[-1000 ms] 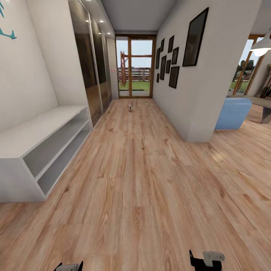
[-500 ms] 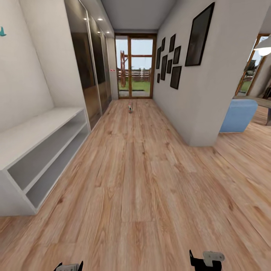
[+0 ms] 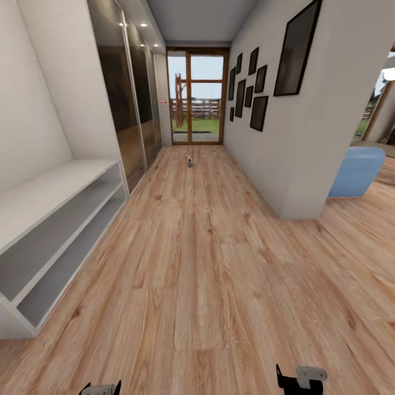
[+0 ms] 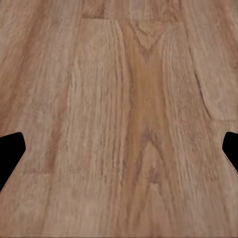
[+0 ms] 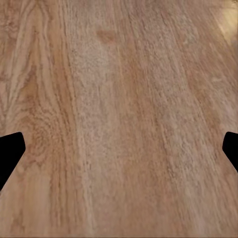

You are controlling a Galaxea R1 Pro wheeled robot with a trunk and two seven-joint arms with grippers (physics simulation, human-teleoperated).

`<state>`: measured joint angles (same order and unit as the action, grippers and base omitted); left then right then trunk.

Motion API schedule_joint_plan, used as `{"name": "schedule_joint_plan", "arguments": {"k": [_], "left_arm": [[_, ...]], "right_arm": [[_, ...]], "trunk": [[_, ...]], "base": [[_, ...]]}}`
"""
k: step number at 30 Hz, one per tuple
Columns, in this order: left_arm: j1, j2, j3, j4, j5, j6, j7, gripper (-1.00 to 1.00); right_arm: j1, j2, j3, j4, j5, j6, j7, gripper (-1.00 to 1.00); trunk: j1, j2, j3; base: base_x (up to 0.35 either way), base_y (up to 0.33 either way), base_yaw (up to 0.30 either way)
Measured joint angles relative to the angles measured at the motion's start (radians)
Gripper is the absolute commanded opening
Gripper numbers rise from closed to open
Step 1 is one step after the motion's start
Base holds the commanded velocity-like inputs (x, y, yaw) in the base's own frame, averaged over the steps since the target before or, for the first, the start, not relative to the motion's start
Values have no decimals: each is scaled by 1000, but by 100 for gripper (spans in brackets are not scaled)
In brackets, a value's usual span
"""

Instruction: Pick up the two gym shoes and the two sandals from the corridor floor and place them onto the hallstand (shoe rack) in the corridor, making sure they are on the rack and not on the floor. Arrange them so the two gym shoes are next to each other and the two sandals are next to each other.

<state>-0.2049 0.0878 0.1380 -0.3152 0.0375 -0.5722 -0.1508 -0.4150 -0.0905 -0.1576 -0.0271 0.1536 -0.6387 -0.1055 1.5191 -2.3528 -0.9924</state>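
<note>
Far down the corridor floor [image 3: 208, 263], near the glass door, lies a small white and reddish thing [image 3: 189, 159], too small to tell whether it is a gym shoe. The sandals are out of view; the hallstand is on the left. The tops of my left gripper [image 3: 100, 388] and right gripper [image 3: 299, 378] peek in at the bottom edge of the head view. In the wrist views the left gripper [image 4: 119, 153] and the right gripper [image 5: 119, 153] hang open over bare wood planks, fingertips wide apart with nothing between them.
The low white two-shelf hallstand [image 3: 49, 219] runs along the left wall, followed by mirrored wardrobe doors [image 3: 129, 104]. A wall with framed pictures [image 3: 291, 109] ends at a corner on the right; beyond it stands a blue seat [image 3: 357, 173]. A glass door [image 3: 197, 99] closes the corridor.
The whole view has shifted: the camera has moved forward along the corridor, so the white hallstand and the wall corner appear closer. Both grippers keep their place in the picture.
</note>
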Motion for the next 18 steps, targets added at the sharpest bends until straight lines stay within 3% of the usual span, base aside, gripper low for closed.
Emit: {"name": "schedule_joint_plan", "arguments": {"k": [18], "left_arm": [[0, 0, 0, 0, 0, 0, 0, 100]], "right_arm": [[0, 0, 0, 0, 0, 0, 0, 100]], "trunk": [[0, 0, 0]], "base": [[339, 0, 0]]}}
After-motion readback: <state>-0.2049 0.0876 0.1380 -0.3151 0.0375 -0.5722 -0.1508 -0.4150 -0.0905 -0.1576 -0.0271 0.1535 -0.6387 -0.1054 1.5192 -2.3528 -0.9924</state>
